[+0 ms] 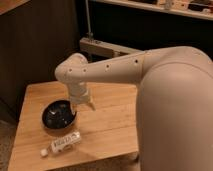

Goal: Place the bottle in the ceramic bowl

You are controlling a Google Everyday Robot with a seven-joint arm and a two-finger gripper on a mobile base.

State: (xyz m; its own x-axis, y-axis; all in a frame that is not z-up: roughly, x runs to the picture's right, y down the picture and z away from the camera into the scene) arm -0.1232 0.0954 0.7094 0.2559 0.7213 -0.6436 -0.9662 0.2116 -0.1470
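Observation:
The ceramic bowl (59,115), dark and glossy with pale specks inside, sits on the left part of the wooden table (112,130). In front of it the bottle (62,143) lies on its side near the table's front edge, white cap pointing left. My gripper (83,106) hangs fingers-down over the table just beside the bowl's right rim, open, with nothing between its fingers. It stands above and behind the bottle, apart from it.
My white arm and bulky body (175,110) fill the right side and hide that part of the table. A dark wall panel (35,45) stands behind the table, and a metal rail (105,49) crosses behind the arm.

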